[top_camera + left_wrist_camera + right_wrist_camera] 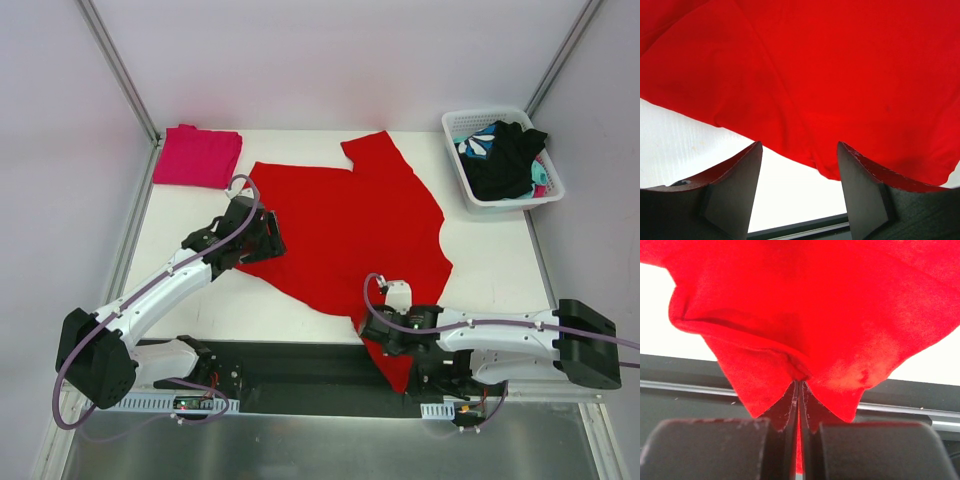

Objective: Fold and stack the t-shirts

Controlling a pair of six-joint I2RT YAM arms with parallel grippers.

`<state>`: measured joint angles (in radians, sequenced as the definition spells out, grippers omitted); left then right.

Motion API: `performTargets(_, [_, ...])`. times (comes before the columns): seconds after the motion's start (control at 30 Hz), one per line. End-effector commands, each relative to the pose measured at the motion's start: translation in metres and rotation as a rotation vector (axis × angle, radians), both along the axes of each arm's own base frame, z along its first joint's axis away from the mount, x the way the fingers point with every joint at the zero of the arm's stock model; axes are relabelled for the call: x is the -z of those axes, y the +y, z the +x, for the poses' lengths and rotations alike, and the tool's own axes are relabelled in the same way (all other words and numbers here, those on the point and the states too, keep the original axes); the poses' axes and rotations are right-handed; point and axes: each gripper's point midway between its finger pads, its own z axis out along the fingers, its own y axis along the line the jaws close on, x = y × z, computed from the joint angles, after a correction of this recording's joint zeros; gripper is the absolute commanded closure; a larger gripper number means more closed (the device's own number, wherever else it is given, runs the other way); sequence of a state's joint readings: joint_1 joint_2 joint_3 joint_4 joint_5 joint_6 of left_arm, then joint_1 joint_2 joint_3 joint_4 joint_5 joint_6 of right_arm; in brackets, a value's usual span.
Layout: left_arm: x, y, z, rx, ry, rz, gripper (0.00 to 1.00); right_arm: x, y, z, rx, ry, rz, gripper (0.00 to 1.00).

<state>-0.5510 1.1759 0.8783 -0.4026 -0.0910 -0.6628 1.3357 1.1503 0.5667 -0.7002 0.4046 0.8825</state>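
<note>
A large red t-shirt (350,225) lies spread over the middle of the white table (250,300), and its near corner hangs over the front edge. My right gripper (372,330) is shut on that near corner; in the right wrist view the jaws (800,381) pinch a bunched fold of red cloth (805,315). My left gripper (262,235) stands open at the shirt's left edge. The red hem (805,90) lies well below its fingers (747,170), not clamped. A folded magenta-pink t-shirt (197,157) rests at the back left corner.
A white basket (520,203) at the back right holds a black garment (505,160) and a teal-and-white one (478,142). A black rail (300,365) runs along the table's near edge. Metal frame posts rise at both back corners.
</note>
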Motion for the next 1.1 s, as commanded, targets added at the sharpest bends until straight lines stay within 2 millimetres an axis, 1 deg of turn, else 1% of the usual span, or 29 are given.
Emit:
performTargets(0.0, [-0.017,-0.002,0.004,-0.01,-0.044,-0.007,0.39,-0.022,0.027,-0.011,-0.039,0.013,0.081,0.99])
performTargets(0.07, [-0.02,-0.003,0.006,-0.01,-0.05,-0.011,0.39,-0.027,0.032,-0.02,-0.07,0.019,0.076,0.99])
performTargets(0.1, [-0.019,-0.002,0.006,-0.01,-0.046,-0.009,0.39,-0.033,0.042,-0.028,-0.101,0.021,0.078,0.99])
performTargets(0.17, [-0.019,-0.003,0.006,-0.009,-0.048,-0.009,0.39,-0.033,0.048,-0.038,-0.13,0.039,0.067,0.99])
performTargets(0.2, [-0.019,-0.003,0.006,-0.01,-0.047,-0.009,0.39,-0.03,0.052,-0.049,-0.158,0.06,0.054,0.99])
performTargets(0.23, [-0.019,-0.003,0.007,-0.01,-0.047,-0.009,0.39,-0.032,0.062,-0.054,-0.173,0.07,0.071,0.99])
performTargets(0.27, [-0.018,-0.004,0.007,-0.011,-0.044,-0.008,0.39,-0.031,0.067,-0.06,-0.188,0.083,0.076,0.99])
performTargets(0.3, [-0.02,-0.004,0.007,-0.009,-0.047,-0.009,0.39,-0.029,0.072,-0.071,-0.218,0.108,0.075,0.99])
performTargets(0.33, [-0.02,-0.004,0.007,-0.009,-0.047,-0.009,0.39,-0.028,0.078,-0.076,-0.233,0.115,0.056,0.99])
performTargets(0.37, [-0.02,-0.004,0.008,-0.009,-0.049,-0.008,0.39,-0.028,0.079,-0.082,-0.26,0.12,0.04,0.99])
performTargets(0.47, [-0.022,-0.003,0.009,-0.007,-0.057,-0.002,0.39,-0.032,0.082,-0.09,-0.308,0.138,-0.006,0.98])
performTargets(0.57, [-0.024,-0.003,0.01,-0.007,-0.061,0.003,0.39,-0.035,0.085,-0.097,-0.337,0.157,0.004,0.93])
performTargets(0.6, [-0.023,-0.003,0.01,-0.007,-0.06,0.004,0.39,-0.036,0.084,-0.097,-0.345,0.153,-0.001,0.84])
performTargets(0.73, [-0.021,-0.006,0.011,-0.001,-0.048,0.001,0.39,-0.054,0.089,-0.09,-0.349,0.111,0.012,0.69])
performTargets(0.77, [-0.019,-0.007,0.011,0.002,-0.041,0.004,0.39,-0.064,0.094,-0.085,-0.346,0.082,0.036,0.66])
performTargets(0.8, [-0.021,-0.008,0.013,0.004,-0.044,0.002,0.39,-0.068,0.093,-0.083,-0.344,0.073,0.034,0.64])
performTargets(0.87, [-0.02,-0.011,0.013,0.01,-0.039,0.004,0.39,-0.076,0.093,-0.075,-0.331,0.04,0.046,0.62])
performTargets(0.93, [-0.024,-0.014,0.017,0.018,-0.046,0.002,0.39,-0.081,0.088,-0.067,-0.311,0.014,0.046,0.62])
performTargets(0.97, [-0.021,-0.016,0.018,0.021,-0.037,0.005,0.39,-0.087,0.085,-0.055,-0.277,-0.017,0.065,0.64])
performTargets(1.03, [-0.024,-0.025,0.024,0.04,-0.049,-0.024,0.39,-0.086,0.074,-0.037,-0.234,-0.061,0.07,0.66])
performTargets(1.07, [-0.02,-0.03,0.026,0.05,-0.039,-0.031,0.39,-0.088,0.068,-0.017,-0.173,-0.106,0.074,0.67])
